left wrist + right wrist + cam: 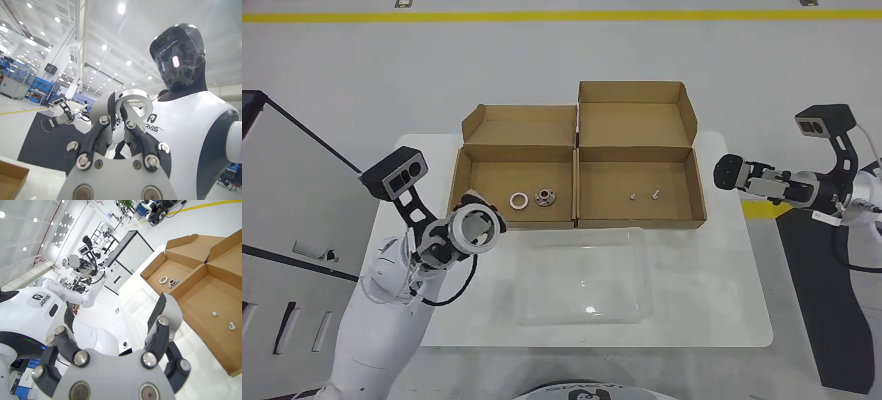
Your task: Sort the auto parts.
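Observation:
My left gripper (118,106) is raised off the table's left side, tilted upward, and shut on a silver metal ring (134,102); from above it sits over the front-left corner of the left cardboard box (474,226). In that left box (464,190) lie another ring (519,200) and a flanged bushing (545,196). The right box (694,185) holds two small bolts (633,197) (653,192). Off the table's right edge, my right gripper (115,311) (729,172) hangs open and holds nothing. The right wrist view shows the ring (163,279), bushing (173,283) and bolts (214,313) (232,326).
Both boxes have their lids folded back toward the far side. A clear plastic tray (582,310) lies on the white table (722,310) in front of the boxes. A light grey cabinet (282,180) stands to the left, and a dark stand (832,300) to the right.

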{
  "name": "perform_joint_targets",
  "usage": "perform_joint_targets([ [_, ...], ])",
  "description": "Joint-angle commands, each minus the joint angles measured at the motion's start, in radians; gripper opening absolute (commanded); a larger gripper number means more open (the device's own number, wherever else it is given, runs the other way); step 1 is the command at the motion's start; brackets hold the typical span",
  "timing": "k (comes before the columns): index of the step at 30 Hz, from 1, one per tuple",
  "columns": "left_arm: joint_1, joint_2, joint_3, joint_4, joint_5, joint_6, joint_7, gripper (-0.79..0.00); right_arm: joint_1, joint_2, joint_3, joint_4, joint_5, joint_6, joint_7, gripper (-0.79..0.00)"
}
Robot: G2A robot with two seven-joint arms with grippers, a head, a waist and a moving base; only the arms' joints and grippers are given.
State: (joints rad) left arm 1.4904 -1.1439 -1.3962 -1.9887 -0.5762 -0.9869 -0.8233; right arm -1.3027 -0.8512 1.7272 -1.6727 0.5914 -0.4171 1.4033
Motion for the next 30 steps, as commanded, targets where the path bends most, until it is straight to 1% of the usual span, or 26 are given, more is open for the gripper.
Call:
perform_joint_targets([
  [1, -0.001, 0.0, 0.001, -0.005, 0.005, 0.001, 0.005, -0.785, 0.0, 0.0, 0.0, 0.0, 0.0, 0.0, 0.0, 0.0],
  [5, -0.005, 0.001, 0.007, -0.016, -0.012, -0.013, 0.012, -0.785, 0.0, 0.0, 0.0, 0.0, 0.0, 0.0, 0.0, 0.0],
  [11, -0.012, 0.0, 0.015, -0.032, -0.109, -0.025, 0.016, -0.785, 0.0, 0.0, 0.0, 0.0, 0.0, 0.0, 0.0, 0.0],
  [30, -0.015, 0.0, 0.011, -0.038, -0.102, -0.025, 0.016, -0.785, 0.0, 0.0, 0.0, 0.0, 0.0, 0.0, 0.0, 0.0],
])
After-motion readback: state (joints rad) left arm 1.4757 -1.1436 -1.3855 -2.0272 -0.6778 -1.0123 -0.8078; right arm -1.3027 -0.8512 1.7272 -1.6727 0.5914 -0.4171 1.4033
